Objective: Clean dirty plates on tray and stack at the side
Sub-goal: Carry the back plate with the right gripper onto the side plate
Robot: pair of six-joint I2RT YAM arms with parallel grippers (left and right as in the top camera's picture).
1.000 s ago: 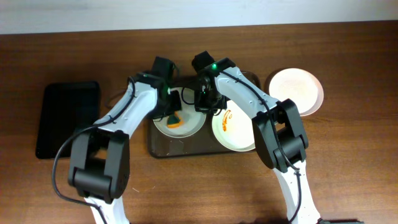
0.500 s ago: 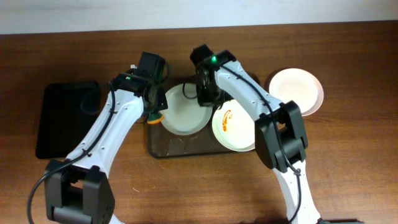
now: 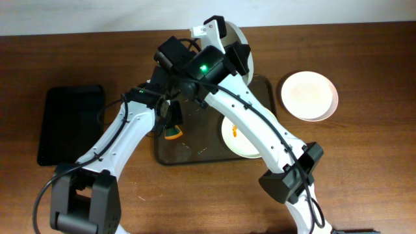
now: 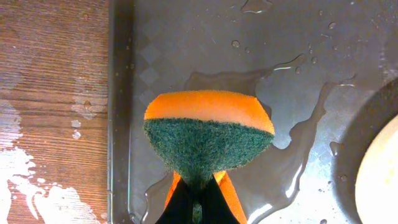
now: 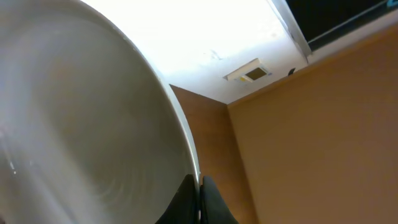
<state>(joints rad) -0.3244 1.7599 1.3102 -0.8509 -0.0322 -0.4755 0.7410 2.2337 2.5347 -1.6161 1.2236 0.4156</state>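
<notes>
**A:** What sits closest to each wrist camera?

**B:** The left jaws are clenched on an orange sponge (image 4: 208,134) with its green scouring face outward. It hovers just above the wet floor of the brown tray (image 4: 186,50). The right jaws pinch the rim of a pale plate (image 5: 81,124), grasping it tilted and raised well above the counter. The face in view looks free of smears.

**A:** Which step is this?

**B:** It seems one plate is wiped and ready for the stack. The right arm (image 3: 253,123) probably needs to carry it rightward. It should then lower it level onto the clean plate (image 3: 309,95) lying on the counter beside the tray, without knocking that one askew.

**A:** What is left to clean?

**B:** A smeared plate (image 3: 235,142) with an orange mark lies in the tray's right half, partly hidden under the right arm.

**A:** And the surroundings?

**B:** There is a dark wooden counter (image 3: 364,169), water-spotted by the tray's left edge. A smaller black tray (image 3: 70,123) sits far left, and a pale wall (image 3: 97,13) runs behind.
</notes>
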